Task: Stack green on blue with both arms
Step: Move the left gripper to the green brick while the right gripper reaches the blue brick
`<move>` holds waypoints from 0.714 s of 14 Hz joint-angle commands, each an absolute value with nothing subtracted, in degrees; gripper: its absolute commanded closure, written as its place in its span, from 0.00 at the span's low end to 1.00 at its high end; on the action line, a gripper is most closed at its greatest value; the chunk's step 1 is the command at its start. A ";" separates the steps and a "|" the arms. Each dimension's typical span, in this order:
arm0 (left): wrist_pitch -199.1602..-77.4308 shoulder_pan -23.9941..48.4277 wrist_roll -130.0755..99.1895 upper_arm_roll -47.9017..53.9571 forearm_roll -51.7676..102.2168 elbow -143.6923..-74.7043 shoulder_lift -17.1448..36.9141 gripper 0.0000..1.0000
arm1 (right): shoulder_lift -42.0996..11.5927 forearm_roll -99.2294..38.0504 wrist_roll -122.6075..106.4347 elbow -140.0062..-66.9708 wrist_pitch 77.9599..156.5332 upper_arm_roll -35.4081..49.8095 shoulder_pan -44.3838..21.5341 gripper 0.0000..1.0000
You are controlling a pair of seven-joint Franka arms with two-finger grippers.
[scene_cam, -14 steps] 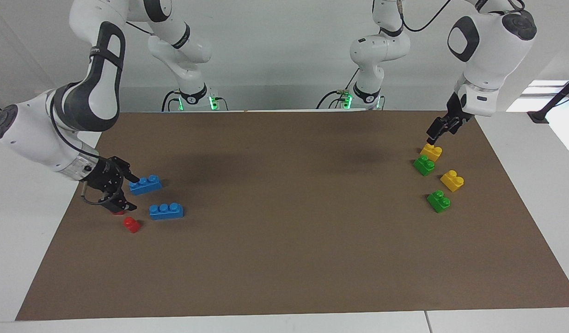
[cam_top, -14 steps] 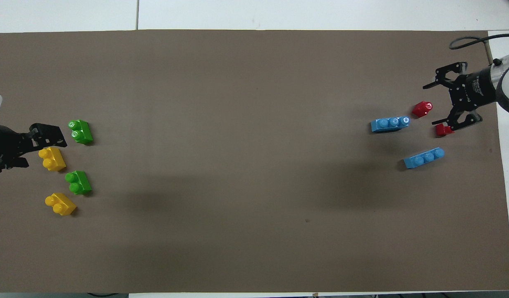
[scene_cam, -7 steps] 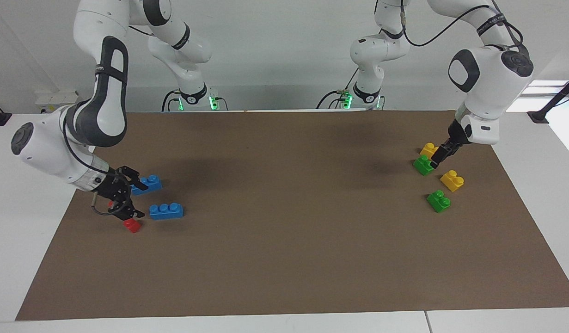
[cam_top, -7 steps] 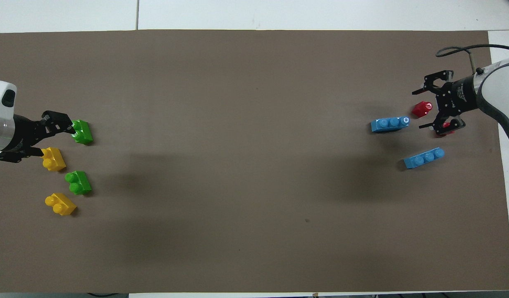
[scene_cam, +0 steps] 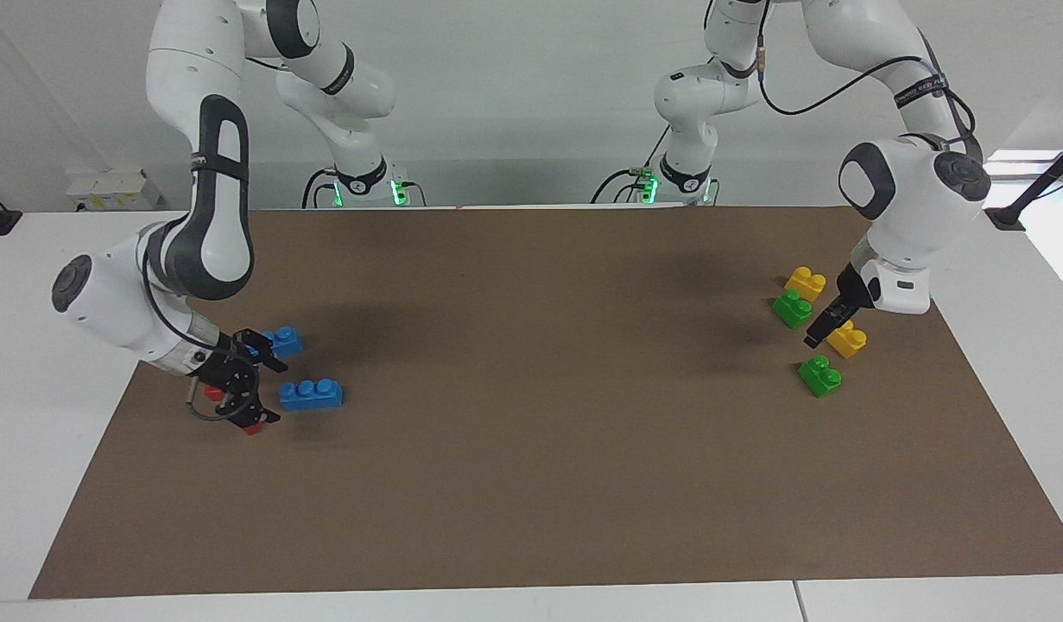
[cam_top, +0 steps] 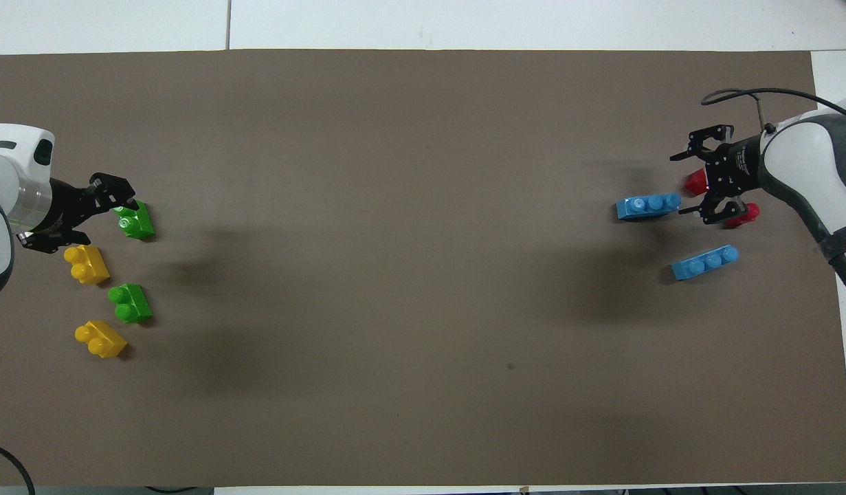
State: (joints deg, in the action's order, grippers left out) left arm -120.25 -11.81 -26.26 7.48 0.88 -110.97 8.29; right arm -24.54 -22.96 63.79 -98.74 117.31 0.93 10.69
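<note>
Two green bricks lie at the left arm's end of the brown mat, one [scene_cam: 792, 308] [cam_top: 129, 302] nearer to the robots than the other [scene_cam: 820, 376] [cam_top: 135, 220]. My left gripper [scene_cam: 819, 335] [cam_top: 93, 221] hangs open over this cluster, close above a yellow brick and the farther green one, holding nothing. Two blue bricks lie at the right arm's end, the nearer [scene_cam: 282, 340] [cam_top: 704, 262] partly hidden by the arm, the farther [scene_cam: 311, 394] [cam_top: 648, 205] in full view. My right gripper [scene_cam: 268, 393] [cam_top: 680, 183] is low and open beside the end of the farther blue brick, touching nothing.
Two yellow bricks [scene_cam: 805, 282] [scene_cam: 846, 339] sit among the green ones. Two small red bricks [cam_top: 697, 180] [cam_top: 744, 214] lie right by the right gripper's fingers. The brown mat [scene_cam: 531, 432] covers the table, with white table edge around it.
The left gripper came down and moved a little toward the farther green brick. The right gripper came down over the red bricks. No brick moved.
</note>
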 commanded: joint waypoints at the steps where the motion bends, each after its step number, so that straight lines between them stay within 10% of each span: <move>1: -120.32 -13.09 -23.39 7.82 -0.61 -107.41 12.03 0.00 | -24.34 -24.43 61.09 -100.54 119.18 0.97 10.81 0.00; 10: -123.30 -13.18 -21.09 7.91 -3.96 -101.69 21.35 0.00 | -24.61 -25.48 60.21 -102.74 122.34 1.14 10.46 0.00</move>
State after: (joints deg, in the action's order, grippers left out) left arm -121.62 -12.54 -22.04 7.48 -3.17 -103.69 18.94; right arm -24.72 -23.35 62.11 -101.51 120.36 1.00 10.64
